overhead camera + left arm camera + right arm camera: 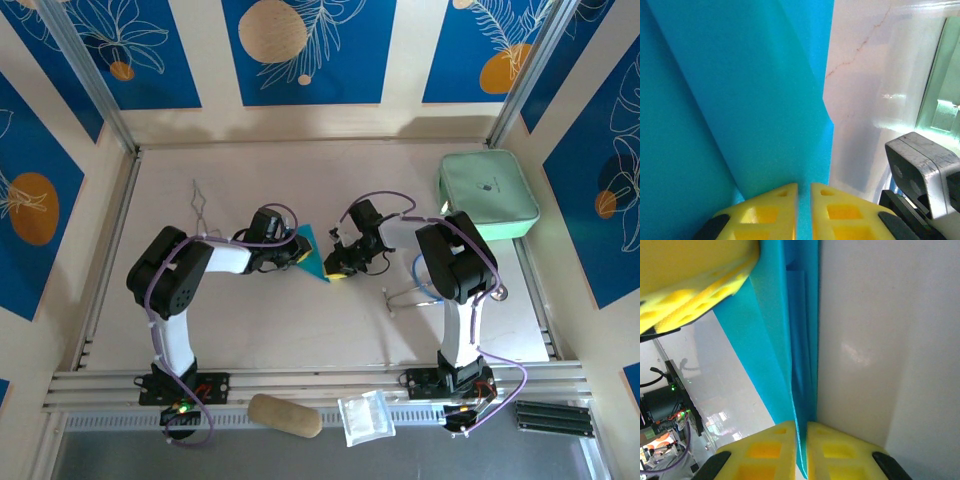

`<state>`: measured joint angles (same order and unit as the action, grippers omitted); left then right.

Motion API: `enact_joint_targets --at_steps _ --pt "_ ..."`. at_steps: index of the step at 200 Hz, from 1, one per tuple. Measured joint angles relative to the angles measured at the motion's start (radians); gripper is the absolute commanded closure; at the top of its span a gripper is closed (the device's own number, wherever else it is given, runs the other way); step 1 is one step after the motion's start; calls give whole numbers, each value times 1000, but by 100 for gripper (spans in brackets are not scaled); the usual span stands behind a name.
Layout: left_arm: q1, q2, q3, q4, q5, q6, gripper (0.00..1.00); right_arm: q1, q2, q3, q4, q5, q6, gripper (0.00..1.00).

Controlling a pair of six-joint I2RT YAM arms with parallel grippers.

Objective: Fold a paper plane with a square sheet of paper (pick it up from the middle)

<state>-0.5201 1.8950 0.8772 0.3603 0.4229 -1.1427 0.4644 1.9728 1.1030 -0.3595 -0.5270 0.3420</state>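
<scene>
one folded paper [316, 247], left hand [804, 192], right hand [802, 432]

The left gripper [297, 252] and right gripper [336, 271] are covering most of the paper [313, 250]; at the left wrist it is running past the picture's top edge

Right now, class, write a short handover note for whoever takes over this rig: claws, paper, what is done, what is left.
Left claw: shut on the paper.
Right claw: shut on the same paper, from the opposite side.
Paper: teal, held between both claws over the middle of the table.
Done: paper gripped and creased; folded layers show in the right wrist view.
Left: finish the folds into a pointed dart. How many folds remain cannot be told.
</scene>
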Motion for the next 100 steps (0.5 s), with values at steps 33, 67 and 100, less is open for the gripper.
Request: enact_joint_targets --at_steps 33,67,100 --pt "0 0 0 2 4 0 81 0 0 0 -1 3 0 88" --pt "1 0 0 10 8 0 79 0 0 0 -1 4 0 87" --pt "1 0 0 14 12 0 79 0 0 0 -2 3 0 84"
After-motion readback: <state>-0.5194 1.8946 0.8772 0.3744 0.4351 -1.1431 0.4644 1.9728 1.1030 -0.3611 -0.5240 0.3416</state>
